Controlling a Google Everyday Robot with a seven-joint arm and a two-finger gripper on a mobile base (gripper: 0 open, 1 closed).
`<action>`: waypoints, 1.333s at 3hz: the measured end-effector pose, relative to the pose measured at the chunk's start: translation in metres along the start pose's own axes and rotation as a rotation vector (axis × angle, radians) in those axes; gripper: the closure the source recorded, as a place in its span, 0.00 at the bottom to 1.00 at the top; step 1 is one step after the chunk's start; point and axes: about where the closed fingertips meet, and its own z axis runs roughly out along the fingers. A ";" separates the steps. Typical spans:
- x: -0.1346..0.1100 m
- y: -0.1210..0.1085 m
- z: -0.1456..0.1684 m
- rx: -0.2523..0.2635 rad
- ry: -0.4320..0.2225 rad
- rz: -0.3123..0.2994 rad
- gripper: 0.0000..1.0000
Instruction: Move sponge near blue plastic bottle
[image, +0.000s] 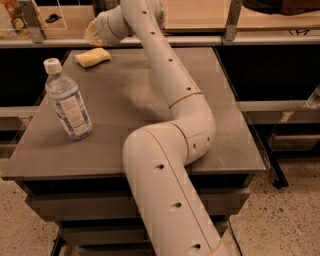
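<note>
My gripper (94, 34) is up at the far left end of the flat grey-brown table (225, 115). It hangs just above the small pale-yellow soft sponge (93, 57), and it is not holding the sponge. I cannot tell if my gripper is open or closed.

The sponge lies flat on the table top, near the far left corner. Nothing else is touching it.

The big clear plastic bottle with the blue-and-white label (68, 102) stands upright on the left side of the table, closer to the front edge. Its white screw cap (52, 65) is on. The bottle and the sponge are apart, with bare table between them. The sponge is farther back than the bottle and a little to the right of it.

My long white arm (165, 75) comes up from the bottom of the view. It bends over the middle of the table and then reaches back and to the left, up to where my gripper is.

Behind the table is a light wooden shelf (200, 15) with grey metal posts. Under the table is a speckled floor (295, 220).
</note>
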 end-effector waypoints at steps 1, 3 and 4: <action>0.010 -0.013 0.008 -0.008 0.111 0.018 1.00; 0.013 -0.035 0.006 0.007 0.233 -0.052 0.61; 0.009 -0.068 -0.028 0.130 0.274 -0.065 0.36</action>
